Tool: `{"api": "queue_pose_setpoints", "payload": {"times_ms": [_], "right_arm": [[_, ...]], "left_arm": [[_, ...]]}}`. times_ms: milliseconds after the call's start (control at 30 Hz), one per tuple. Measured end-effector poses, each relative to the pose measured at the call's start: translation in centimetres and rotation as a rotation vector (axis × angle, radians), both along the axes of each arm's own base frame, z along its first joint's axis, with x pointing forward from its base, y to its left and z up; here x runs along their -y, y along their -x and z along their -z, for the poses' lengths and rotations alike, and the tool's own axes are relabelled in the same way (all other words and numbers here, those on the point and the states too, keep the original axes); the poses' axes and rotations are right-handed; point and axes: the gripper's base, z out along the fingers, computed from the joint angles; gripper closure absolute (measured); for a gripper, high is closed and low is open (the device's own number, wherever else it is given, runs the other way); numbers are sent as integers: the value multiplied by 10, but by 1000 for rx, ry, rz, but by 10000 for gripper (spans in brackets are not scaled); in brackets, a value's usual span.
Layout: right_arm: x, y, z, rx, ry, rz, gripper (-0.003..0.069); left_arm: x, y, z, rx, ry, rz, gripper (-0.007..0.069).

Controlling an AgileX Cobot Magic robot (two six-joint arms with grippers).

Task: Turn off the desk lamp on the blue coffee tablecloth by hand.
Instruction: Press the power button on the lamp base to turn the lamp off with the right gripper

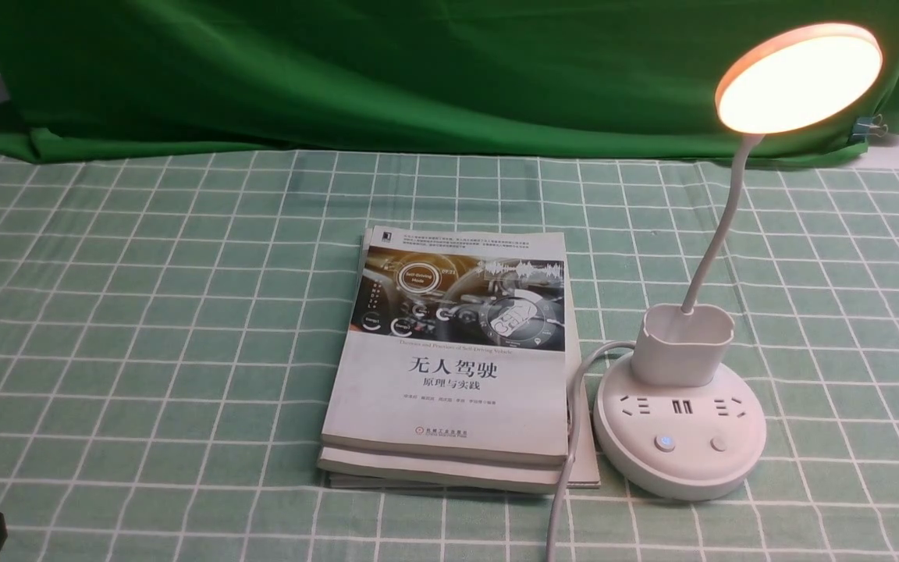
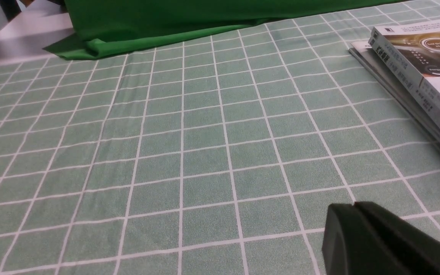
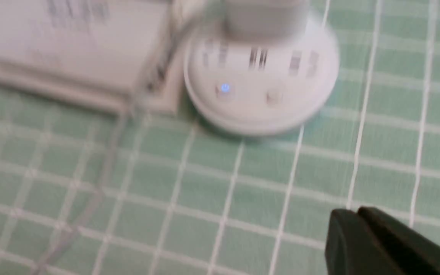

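While the desk lamp (image 1: 684,343) is lit, its disc head (image 1: 799,78) glowing warm at 1 o'clock in the front view, the switching-off step has not been done. The lamp stands on the blue coffee tablecloth (image 1: 145,312) with its round base at 4 o'clock from the cloth's middle, just beside a stack of books (image 1: 457,375); its cable (image 1: 570,437) runs between them toward 6 o'clock. 2 buttons sit on the near rim of the base: a lit button (image 1: 664,443) showing a blue dot, and a plain button (image 1: 719,443) at 3 o'clock from it.

The right gripper (image 3: 351,214) hangs near the base, at 4 o'clock from it in the front view, not touching, its fingers pressed together and holding nothing. The left gripper (image 2: 353,208) sits well apart at the 8 o'clock corner, fingers likewise together.

This looks like the approach. The next move likely calls for bringing the closed fingertips over one button and pressing straight down. Which of the 2 governs the light cannot be told; the right wrist view is blurred.
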Motion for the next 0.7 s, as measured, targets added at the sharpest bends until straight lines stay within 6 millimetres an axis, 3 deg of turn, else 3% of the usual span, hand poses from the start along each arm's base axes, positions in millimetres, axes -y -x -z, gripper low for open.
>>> {"api": "queue_pose_setpoints", "payload": {"times_ms": [233, 467, 700], "right_arm": [[-17, -48, 27, -190, 51, -67, 628], [-41, -75, 61, -309, 81, -128, 627], [-50, -103, 77, -340, 89, -124, 627]], "left_arm": [[0, 0, 0, 0, 0, 0, 624], [0, 0, 0, 0, 0, 0, 624], [0, 0, 0, 0, 0, 0, 624]]}}
